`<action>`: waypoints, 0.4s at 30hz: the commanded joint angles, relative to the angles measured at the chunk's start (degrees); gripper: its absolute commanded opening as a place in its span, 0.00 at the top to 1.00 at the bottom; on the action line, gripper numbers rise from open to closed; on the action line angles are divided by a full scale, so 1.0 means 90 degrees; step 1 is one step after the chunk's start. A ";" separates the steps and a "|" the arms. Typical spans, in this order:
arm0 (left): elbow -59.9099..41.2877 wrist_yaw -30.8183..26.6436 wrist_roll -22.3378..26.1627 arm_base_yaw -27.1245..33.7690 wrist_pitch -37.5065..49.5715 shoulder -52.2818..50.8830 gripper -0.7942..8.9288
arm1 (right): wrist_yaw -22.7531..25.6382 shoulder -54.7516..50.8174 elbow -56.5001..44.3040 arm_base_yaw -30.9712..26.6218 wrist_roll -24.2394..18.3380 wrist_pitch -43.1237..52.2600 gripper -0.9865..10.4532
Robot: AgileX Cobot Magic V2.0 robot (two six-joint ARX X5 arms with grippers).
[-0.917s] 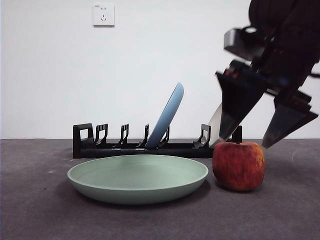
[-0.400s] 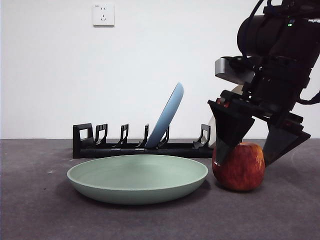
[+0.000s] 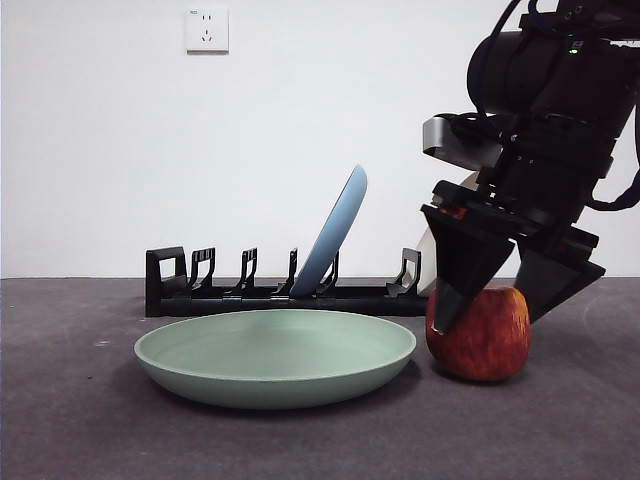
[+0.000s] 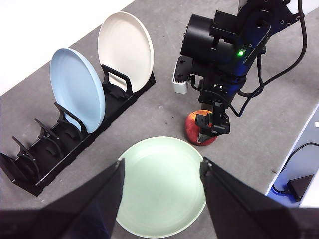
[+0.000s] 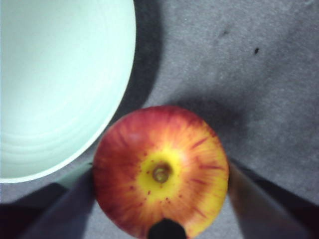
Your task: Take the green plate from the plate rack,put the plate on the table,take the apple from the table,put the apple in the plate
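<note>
Moved: right gripper point(image 3: 493, 315) lower, its jaws now astride the apple point(image 3: 479, 333), apart, not yet clamped. Apple on the table point(image 3: 80, 420), just beside the green plate point(image 3: 276, 355). We judge: close centred, lift straight. Left gripper point(image 4: 162, 186) spread, waiting above.

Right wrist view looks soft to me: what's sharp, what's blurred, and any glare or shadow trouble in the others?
Right wrist view: the apple is fairly sharp, the green plate washed out pale, the jaws blurred. Front view: the right gripper is a dark silhouette against the bright wall, soft shadows under plate and apple. Left wrist view: evenly lit, own jaws out of focus.
</note>
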 commanded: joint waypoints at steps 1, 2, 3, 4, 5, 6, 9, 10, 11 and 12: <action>-0.0002 -0.0002 -0.0085 -0.0012 -0.0007 -0.0010 0.65 | -0.0010 0.0056 0.0005 0.0015 0.0066 -0.0015 0.82; -0.0002 -0.0002 -0.0085 -0.0012 -0.0017 -0.0010 0.65 | -0.0010 0.0056 0.0005 0.0015 0.0066 -0.0029 0.86; -0.0002 0.0000 -0.0087 -0.0012 -0.0027 -0.0010 0.65 | -0.0010 0.0056 0.0005 0.0015 0.0063 -0.0046 0.90; -0.0002 -0.0002 -0.0087 -0.0012 -0.0039 -0.0010 0.65 | -0.0007 0.0056 0.0005 0.0015 0.0061 -0.0058 0.93; -0.0002 -0.0002 -0.0085 -0.0012 -0.0058 -0.0010 0.65 | -0.0005 0.0056 0.0005 0.0015 0.0061 -0.0066 0.93; -0.0002 -0.0002 -0.0085 -0.0012 -0.0075 -0.0010 0.65 | -0.0005 0.0056 0.0005 0.0015 0.0063 -0.0063 0.93; -0.0002 -0.0002 -0.0085 -0.0012 -0.0136 -0.0010 0.65 | 0.0010 -0.0053 0.0007 0.0015 0.0131 -0.0058 0.93; -0.0002 -0.0002 -0.0085 -0.0012 -0.0155 -0.0010 0.65 | 0.0010 -0.0138 0.0007 0.0027 0.0187 -0.0024 0.93; -0.0002 -0.0002 -0.0085 -0.0012 -0.0165 -0.0010 0.65 | 0.0019 -0.0250 0.0007 0.0044 0.0236 0.0027 0.93; -0.0002 -0.0002 -0.0085 -0.0012 -0.0168 -0.0010 0.65 | 0.0036 -0.0379 0.0007 0.0075 0.0284 0.0087 0.93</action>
